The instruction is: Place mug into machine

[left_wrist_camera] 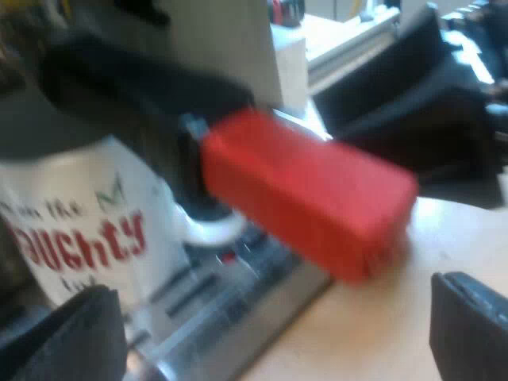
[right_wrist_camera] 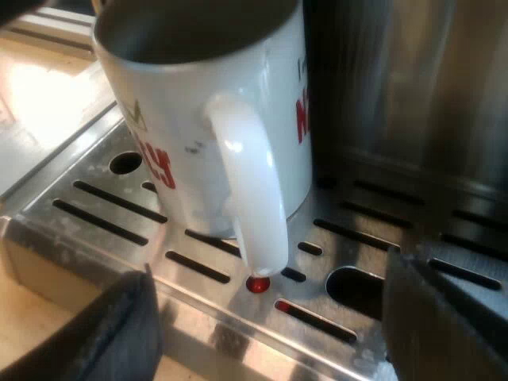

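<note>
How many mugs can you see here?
1: the white mug stands on the machine's slotted metal tray, near the red-ended handle. Others may be hidden.

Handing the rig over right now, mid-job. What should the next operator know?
Left hand: open, holding nothing, close to the holder's red handle end at the machine's front.
Right hand: open, facing the handle side of the mug, not gripping it.
Mug: upright on the drip tray.
Done: mug appears placed.
Left: back both hands away without knocking it.
</note>
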Available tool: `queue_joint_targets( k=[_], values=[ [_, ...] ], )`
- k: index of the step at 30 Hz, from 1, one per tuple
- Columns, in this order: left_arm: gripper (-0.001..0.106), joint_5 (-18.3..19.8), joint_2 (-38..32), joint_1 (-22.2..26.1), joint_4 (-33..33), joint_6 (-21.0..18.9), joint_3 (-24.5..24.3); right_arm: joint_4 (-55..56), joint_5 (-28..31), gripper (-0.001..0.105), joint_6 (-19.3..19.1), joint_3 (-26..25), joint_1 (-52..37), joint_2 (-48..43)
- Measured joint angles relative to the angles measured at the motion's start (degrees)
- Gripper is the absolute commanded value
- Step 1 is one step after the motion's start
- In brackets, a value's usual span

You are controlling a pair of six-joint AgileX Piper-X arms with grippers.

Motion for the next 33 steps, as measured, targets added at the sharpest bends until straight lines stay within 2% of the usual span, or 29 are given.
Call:
queue_joint_targets(
  k=[8,13,18,21,23,25,27,32,33],
  values=[
    [0.079,-1.32,-0.39,0.0,9.41,0.32,-4.85,8.45,0.0,0.062,0.02,0.11,0.0,-10.75],
    [0.079,-1.92,-6.57,0.0,17.02,0.95,-8.83,10.12,0.0,0.062,-0.48,0.11,0.0,-15.67],
    [0.079,-2.07,-11.14,0.0,23.47,0.94,-10.41,11.48,0.0,0.062,-0.48,0.02,0.0,-18.24],
    [0.079,-2.07,-16.17,0.0,28.7,0.94,-11.9,11.93,0.0,0.062,-0.48,-1.17,0.0,-18.54],
    [0.079,-2.07,-16.79,0.0,29.26,0.94,-12.23,12.02,0.16,0.061,-0.61,-2.51,0.85,-18.54],
    [0.079,-2.64,-18.73,0.0,30.06,0.94,-13.12,12.01,0.16,0.053,-2.06,-4.1,2.85,-18.54],
    [0.079,-4.63,-22.56,0.0,32.83,0.94,-16.73,12.01,1.38,0.048,-4.38,-5.8,5.66,-18.54],
    [0.079,-5.14,-23.75,0.0,33.25,0.94,-19.43,11.9,3.01,0.045,-5.26,-6.81,8.08,-18.69],
    [0.079,-5.14,-23.75,0.0,33.42,0.94,-19.78,11.89,5.2,0.044,-5.59,-7.09,9.89,-18.68]
  ],
)
